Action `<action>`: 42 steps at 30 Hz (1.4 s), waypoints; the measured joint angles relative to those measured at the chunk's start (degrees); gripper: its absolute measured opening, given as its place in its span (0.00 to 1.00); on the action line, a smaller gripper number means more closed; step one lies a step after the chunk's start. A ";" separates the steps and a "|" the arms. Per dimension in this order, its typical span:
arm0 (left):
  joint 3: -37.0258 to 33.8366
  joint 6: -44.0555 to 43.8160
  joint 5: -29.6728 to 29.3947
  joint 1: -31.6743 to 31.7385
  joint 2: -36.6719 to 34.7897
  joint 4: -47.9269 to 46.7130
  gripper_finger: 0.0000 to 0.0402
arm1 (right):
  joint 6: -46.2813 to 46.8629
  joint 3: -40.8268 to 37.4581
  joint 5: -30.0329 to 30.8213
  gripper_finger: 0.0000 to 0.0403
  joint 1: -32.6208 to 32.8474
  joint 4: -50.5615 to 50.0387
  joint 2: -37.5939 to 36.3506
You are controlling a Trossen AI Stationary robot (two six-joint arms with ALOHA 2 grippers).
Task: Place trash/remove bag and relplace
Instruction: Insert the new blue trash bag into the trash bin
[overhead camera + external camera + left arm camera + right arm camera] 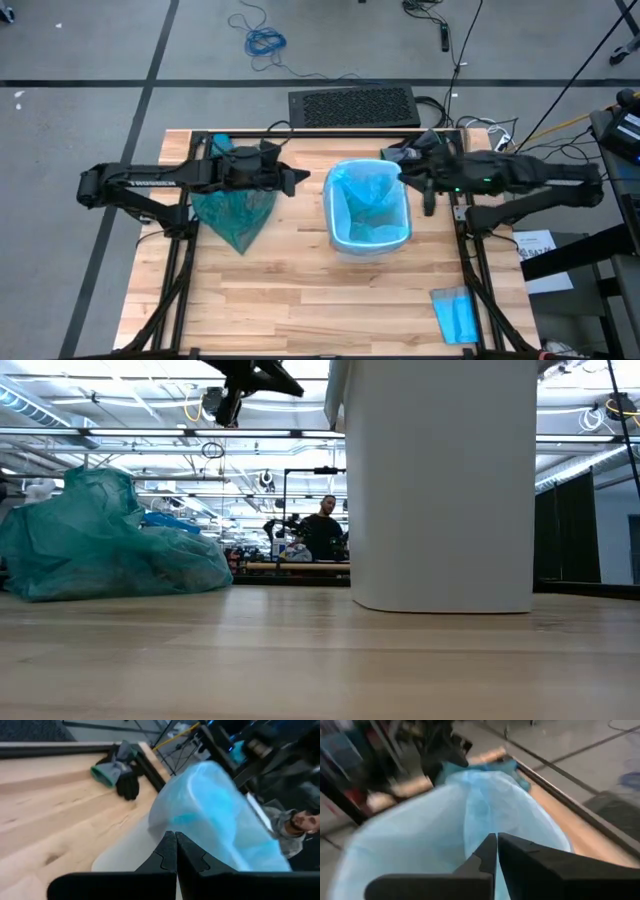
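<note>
The bag [236, 215], a crinkly teal-green liner, lies bunched on the table's left part, its underside on the wood [100, 550]. The trash is hidden. A white bin [368, 210] stands mid-table, lined with paler sky-blue plastic [470, 815] that folds over its rim. My left gripper [300, 181] is shut in the air between the teal bag and the bin, pointing at the bin [215, 810]. My right gripper [405, 176] is shut above the bin's right rim, with nothing seen between its fingers [496, 851].
A small folded blue sheet [455, 313] lies at the near right corner. A dark glove [122, 775] lies at the far edge behind the bin. A black mat [352, 106] sits beyond the far edge. Bare wood stretches along the near side.
</note>
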 joint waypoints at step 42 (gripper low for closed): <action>-0.04 -0.34 0.52 -2.24 6.86 0.68 0.00 | -21.74 29.01 -15.05 0.00 -1.58 -24.99 49.64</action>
